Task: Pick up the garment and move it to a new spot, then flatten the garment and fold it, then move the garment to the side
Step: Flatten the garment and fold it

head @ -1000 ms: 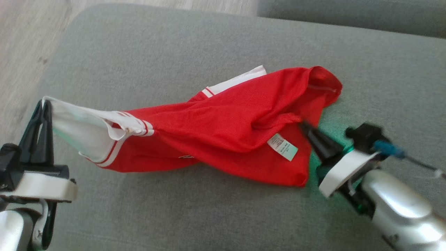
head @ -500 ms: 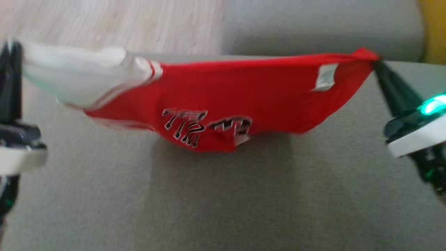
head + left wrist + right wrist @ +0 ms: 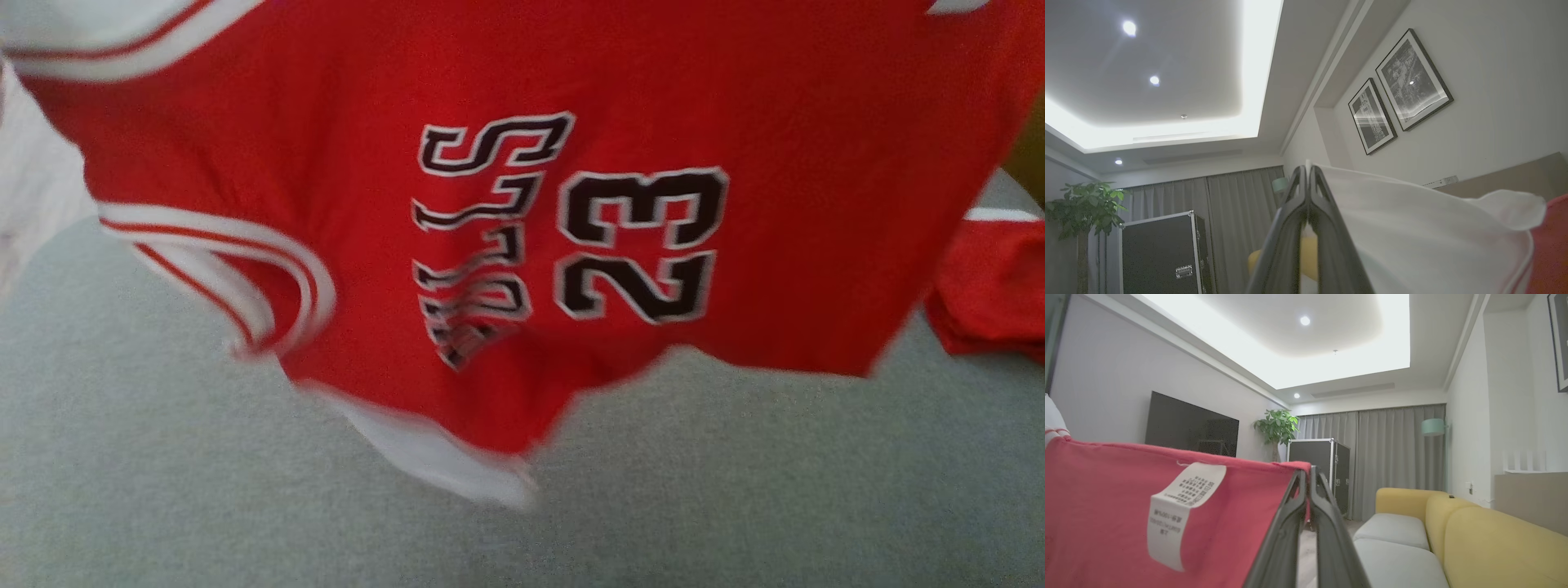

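Note:
A red basketball jersey with white trim and the black number 23 hangs spread in the air above the grey cushion, blurred, its lower edge dangling just over the seat. My left gripper is shut on the jersey's white part, fingers pointing up toward the ceiling. My right gripper is shut on the red hem beside a white care label. Both gripping points lie above the top edge of the head view.
More red fabric with a white stripe lies at the right on the cushion. A yellow sofa with grey seats, a black flight case, a plant and grey curtains stand around the room.
Both arms have lifted the jersey from the cushion and stretched it out; it now hangs high and spread with the number showing. The head camera has also shifted.

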Available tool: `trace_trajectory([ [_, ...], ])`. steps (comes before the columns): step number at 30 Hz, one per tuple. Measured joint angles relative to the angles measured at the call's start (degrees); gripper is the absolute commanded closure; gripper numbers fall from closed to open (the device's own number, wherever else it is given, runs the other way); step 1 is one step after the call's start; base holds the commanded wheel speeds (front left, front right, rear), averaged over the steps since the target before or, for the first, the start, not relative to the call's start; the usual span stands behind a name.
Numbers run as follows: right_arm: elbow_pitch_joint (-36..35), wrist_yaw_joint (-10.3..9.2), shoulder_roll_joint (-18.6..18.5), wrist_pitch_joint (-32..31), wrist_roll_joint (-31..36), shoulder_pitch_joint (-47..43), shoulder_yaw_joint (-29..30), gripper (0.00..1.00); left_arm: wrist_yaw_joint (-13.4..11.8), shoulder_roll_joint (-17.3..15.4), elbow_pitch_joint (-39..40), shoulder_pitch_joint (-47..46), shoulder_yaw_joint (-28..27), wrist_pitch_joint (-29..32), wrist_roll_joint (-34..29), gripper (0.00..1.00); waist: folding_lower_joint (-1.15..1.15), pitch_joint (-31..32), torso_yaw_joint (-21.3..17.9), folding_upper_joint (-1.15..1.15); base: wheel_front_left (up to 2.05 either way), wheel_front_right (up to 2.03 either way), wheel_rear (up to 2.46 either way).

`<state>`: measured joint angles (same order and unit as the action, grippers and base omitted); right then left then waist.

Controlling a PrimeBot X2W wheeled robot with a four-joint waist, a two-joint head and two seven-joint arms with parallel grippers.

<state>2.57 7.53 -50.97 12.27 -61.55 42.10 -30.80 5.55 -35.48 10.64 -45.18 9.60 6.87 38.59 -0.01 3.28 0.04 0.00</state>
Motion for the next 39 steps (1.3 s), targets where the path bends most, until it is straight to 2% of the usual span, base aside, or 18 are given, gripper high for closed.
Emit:
trace_trajectory([
  [4, 7.3, 0.00, 2.8, -3.7, 4.0, 7.0, -4.3, 1.00, 0.6, 2.2, -9.4, -5.9, 5.4, 3.0, 0.0, 1.00, 0.01, -1.5, -0.6, 0.00, 0.00, 0.00, 0.00],
  [9, 17.4, 0.00, 8.8, -5.7, 6.0, 13.7, -11.5, 1.00, 1.6, 5.7, -21.6, -11.1, 12.8, 2.3, -2.2, 1.00, 0.02, -5.1, -0.6, 0.00, 0.00, 0.00, 0.00],
  [13, 25.0, 0.00, 10.5, -3.1, 7.6, 21.0, -13.3, 1.00, 1.6, 8.5, -29.2, -19.5, 16.2, -3.2, -5.9, 1.00, 0.04, -9.7, -0.3, 0.00, 0.00, 0.00, 0.00],
  [17, 31.4, 0.00, 10.6, 1.1, 10.7, 29.6, -12.7, 1.00, 2.0, 11.8, -35.4, -29.9, 16.6, -11.6, -9.7, 1.00, 0.04, -14.3, 0.1, 0.00, 0.00, 0.00, 0.00],
  [19, 33.4, 0.00, 10.6, 2.0, 12.8, 33.3, -11.5, 1.00, 2.0, 13.1, -38.1, -34.0, 16.4, -16.0, -10.9, 1.00, 0.04, -16.3, 0.4, 0.00, 0.00, 0.00, 0.00],
  [22, 34.1, 0.00, 10.5, 2.4, 15.6, 35.6, -10.3, 1.00, 2.0, 14.6, -41.1, -36.4, 16.7, -19.0, -10.4, 1.00, 0.03, -18.7, 0.8, 0.00, 0.00, 0.00, 0.00],
  [26, 33.4, 0.00, 10.4, 2.4, 18.0, 33.6, -9.6, 1.00, 2.0, 14.7, -41.5, -34.1, 22.0, -20.1, -6.5, 1.00, 0.02, -21.2, 1.2, 0.00, 0.00, 0.00, 0.00],
  [30, 33.5, 0.00, 10.9, 2.4, 18.9, 27.8, -9.2, 1.00, 2.0, 13.5, -40.5, -26.6, 25.7, -20.7, -3.0, 1.00, 0.03, -23.7, 1.1, 0.00, 0.00, 0.00, 0.00],
  [34, 33.6, 0.00, 12.7, 2.4, 18.9, 20.8, -9.0, 1.00, 2.0, 11.9, -38.6, -16.5, 27.5, -21.2, -1.2, 1.00, 0.03, -25.2, 0.6, -0.01, 0.00, 0.00, 0.00],
  [38, 33.3, 0.00, 13.2, 2.4, 17.5, 11.9, -7.4, 1.00, 2.0, 10.8, -35.5, -5.3, 27.9, -21.3, -0.8, 1.00, 0.00, -24.0, 0.4, 0.00, 0.00, 0.00, 0.00],
  [39, 33.3, 0.00, 13.2, 2.4, 17.5, 11.9, -7.4, 1.00, 2.0, 10.8, -35.5, -5.3, 27.9, -21.3, -0.8, 1.00, 0.00, -24.0, 0.4, 0.00, 0.00, 0.00, 0.00],
])
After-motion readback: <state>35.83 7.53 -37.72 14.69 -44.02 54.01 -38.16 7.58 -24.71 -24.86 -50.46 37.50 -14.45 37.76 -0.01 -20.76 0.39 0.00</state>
